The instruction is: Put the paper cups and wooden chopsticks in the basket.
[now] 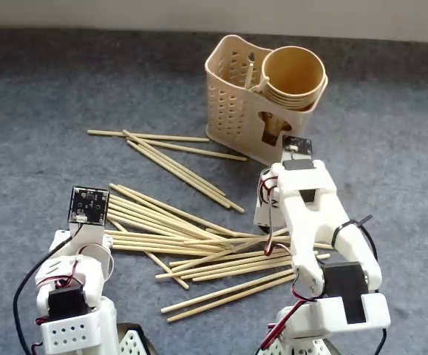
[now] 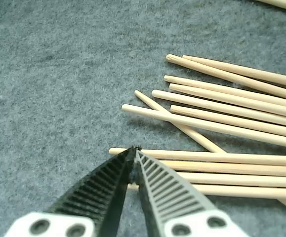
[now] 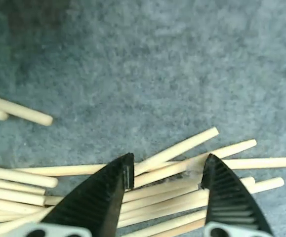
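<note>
A cream plastic basket [image 1: 232, 103] stands at the back of the grey carpet with a stack of paper cups [image 1: 293, 74] in it and one chopstick [image 1: 249, 74] upright beside them. Many wooden chopsticks [image 1: 199, 237] lie scattered in front of it. My left gripper [image 2: 134, 149] is shut with nothing in it, its tips just at the end of one chopstick [image 2: 207, 157] in a row of several. My right gripper [image 3: 167, 168] is open and low over a pile of chopsticks [image 3: 182, 165], a few of which lie between its fingers.
A separate small group of chopsticks [image 1: 177, 159] lies nearer the basket, left of the right arm [image 1: 310, 214]. The left arm [image 1: 80, 259] stands at the front left. Bare carpet spreads to the left and far right.
</note>
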`<action>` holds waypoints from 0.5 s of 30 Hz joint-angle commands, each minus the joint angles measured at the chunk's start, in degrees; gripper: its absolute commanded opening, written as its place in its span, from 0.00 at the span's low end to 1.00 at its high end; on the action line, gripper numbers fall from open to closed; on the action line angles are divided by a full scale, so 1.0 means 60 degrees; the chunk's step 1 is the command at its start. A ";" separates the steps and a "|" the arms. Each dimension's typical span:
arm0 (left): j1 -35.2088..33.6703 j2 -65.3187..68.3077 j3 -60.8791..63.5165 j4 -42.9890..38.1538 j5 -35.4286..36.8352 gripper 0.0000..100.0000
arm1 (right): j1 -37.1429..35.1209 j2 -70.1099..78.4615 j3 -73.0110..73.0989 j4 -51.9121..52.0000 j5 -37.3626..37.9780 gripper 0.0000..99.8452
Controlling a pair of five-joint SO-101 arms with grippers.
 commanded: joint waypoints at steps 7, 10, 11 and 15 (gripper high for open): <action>-0.0110 -0.0095 0.0198 0.0000 -0.0059 0.01 | 0.0125 0.0022 -0.0286 -0.1165 -0.0029 0.16; -0.0110 -0.0095 0.0198 0.0000 -0.0059 0.01 | 0.0125 0.0022 -0.0256 -0.1341 0.0015 0.11; -0.0110 -0.0095 0.0198 0.0000 -0.0059 0.01 | 0.0125 0.0022 -0.0256 -0.1341 0.0015 0.10; -0.0110 -0.0095 0.0198 0.0000 -0.0059 0.01 | 0.0125 0.0022 -0.0242 -0.1341 0.0015 0.09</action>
